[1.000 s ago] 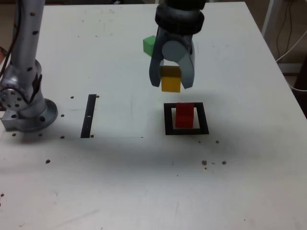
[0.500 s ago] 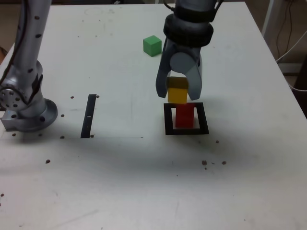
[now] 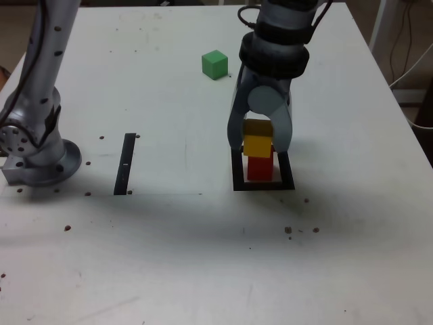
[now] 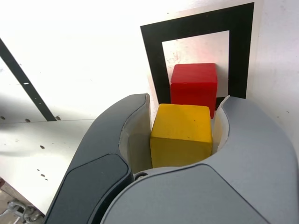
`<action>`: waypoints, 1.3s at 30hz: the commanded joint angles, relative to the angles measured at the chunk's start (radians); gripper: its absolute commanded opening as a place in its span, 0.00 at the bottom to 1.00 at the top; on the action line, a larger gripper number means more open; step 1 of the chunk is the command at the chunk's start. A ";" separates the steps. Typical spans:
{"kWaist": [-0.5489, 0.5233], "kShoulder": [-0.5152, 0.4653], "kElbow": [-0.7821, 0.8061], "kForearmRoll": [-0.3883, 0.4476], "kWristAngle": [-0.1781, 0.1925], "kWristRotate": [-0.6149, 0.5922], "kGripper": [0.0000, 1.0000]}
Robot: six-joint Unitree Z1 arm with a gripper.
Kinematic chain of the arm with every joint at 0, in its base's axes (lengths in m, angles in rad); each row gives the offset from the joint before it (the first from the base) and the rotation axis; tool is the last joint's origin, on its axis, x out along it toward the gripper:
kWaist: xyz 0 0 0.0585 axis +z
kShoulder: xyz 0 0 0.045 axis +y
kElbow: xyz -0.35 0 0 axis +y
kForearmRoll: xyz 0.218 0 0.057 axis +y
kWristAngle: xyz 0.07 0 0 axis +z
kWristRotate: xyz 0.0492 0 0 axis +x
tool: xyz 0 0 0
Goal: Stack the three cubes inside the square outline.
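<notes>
In the exterior view, the hand [image 3: 259, 144] hangs from the arm over the square outline [image 3: 263, 184], fingers pointing down and clamped on the yellow cube [image 3: 258, 143], one finger on each side of it. The yellow cube sits directly above the red cube [image 3: 260, 168], their faces so close that I cannot tell whether they touch. The red cube stands on the white centre of the outline. The green cube [image 3: 214, 64] lies well apart, farther back on the white surface [image 3: 169, 257] and toward the exterior view's left. A straight black strip [image 3: 125, 163] lies on the surface to the exterior view's left of the outline, near the arm's grey base [image 3: 37, 159]. In the wrist view, the hand [image 4: 182, 133] grips the yellow cube [image 4: 181, 134] between its two grey fingers [image 4: 112, 140], with the red cube [image 4: 194, 88] just beyond it inside the square outline [image 4: 198, 23]. The black strip [image 4: 25, 84] crosses the surface [image 4: 84, 51] diagonally off to one side.
</notes>
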 commanded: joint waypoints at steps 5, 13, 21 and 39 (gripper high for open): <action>-0.002 0.012 -0.002 -0.010 -0.001 -0.002 0.38; -0.002 0.018 0.010 -0.023 0.000 -0.002 0.39; -0.002 0.022 0.033 -0.055 0.004 -0.002 0.39; 0.001 -0.016 0.060 -0.070 0.027 -0.002 0.99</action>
